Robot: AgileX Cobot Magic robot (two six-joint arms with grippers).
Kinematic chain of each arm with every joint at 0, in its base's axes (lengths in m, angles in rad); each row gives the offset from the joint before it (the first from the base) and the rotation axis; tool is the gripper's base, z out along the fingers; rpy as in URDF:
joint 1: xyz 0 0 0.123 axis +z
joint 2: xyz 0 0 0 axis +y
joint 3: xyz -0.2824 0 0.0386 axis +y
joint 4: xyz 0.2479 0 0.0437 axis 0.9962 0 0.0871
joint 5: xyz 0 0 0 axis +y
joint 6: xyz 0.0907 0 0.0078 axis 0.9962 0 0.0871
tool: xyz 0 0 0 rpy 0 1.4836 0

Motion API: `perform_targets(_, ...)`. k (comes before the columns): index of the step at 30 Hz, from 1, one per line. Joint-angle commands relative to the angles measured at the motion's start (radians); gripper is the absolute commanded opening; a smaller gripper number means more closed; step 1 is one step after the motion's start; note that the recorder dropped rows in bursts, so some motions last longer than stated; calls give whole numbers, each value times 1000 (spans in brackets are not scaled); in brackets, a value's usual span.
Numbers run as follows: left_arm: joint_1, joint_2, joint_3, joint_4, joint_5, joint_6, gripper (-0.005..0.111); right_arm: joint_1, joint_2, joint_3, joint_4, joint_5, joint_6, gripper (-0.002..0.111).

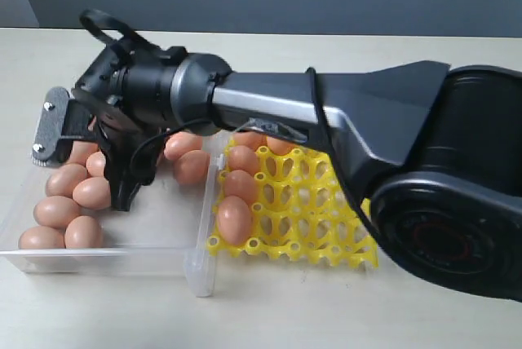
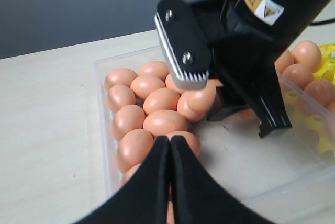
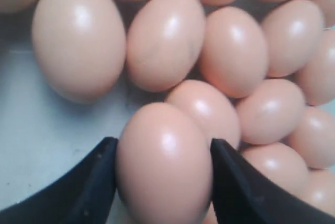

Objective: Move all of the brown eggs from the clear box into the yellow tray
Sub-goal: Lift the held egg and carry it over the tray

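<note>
Several brown eggs (image 1: 57, 211) lie heaped at the left end of the clear box (image 1: 106, 260), with two more (image 1: 192, 166) by its right wall. My right gripper (image 1: 81, 178) reaches across into the box. Its black fingers (image 3: 91, 182) press on both sides of one brown egg (image 3: 163, 164) at the edge of the heap. The yellow tray (image 1: 320, 227) stands right of the box with several brown eggs (image 1: 234, 218) in its left column. My left gripper (image 2: 170, 141) hovers shut and empty in front of the box.
The right arm's thick black body (image 1: 424, 161) stretches over the tray's back and right side and hides part of it. The pale table (image 1: 326, 308) extends in front of the box and tray. The box's bare floor (image 2: 246, 156) lies beside the heap.
</note>
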Motion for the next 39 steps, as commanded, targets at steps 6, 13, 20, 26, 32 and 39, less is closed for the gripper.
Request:
perform_targets(6, -2, -5, 4, 0, -12, -1, 0, -2, -202, 0, -24, -66, 286, 0)
perform_targets(13, -2, -5, 4, 0, -12, -1, 0, -2, -366, 48, -245, -53, 669, 0)
perform_targets(20, -2, -5, 4, 0, -12, -1, 0, -2, -597, 312, -507, -150, 1080, 0)
perform_targets(26, -2, -5, 4, 0, -12, -1, 0, -2, -824, 697, -891, -202, 1618, 0)
perform_targets(32, -2, -5, 4, 0, -12, -1, 0, -2, -928, 1124, -1448, -257, 2318, 0)
perform_targets(39, -2, -5, 4, 0, -12, -1, 0, -2, -826, 1275, -1467, -136, 2517, 0)
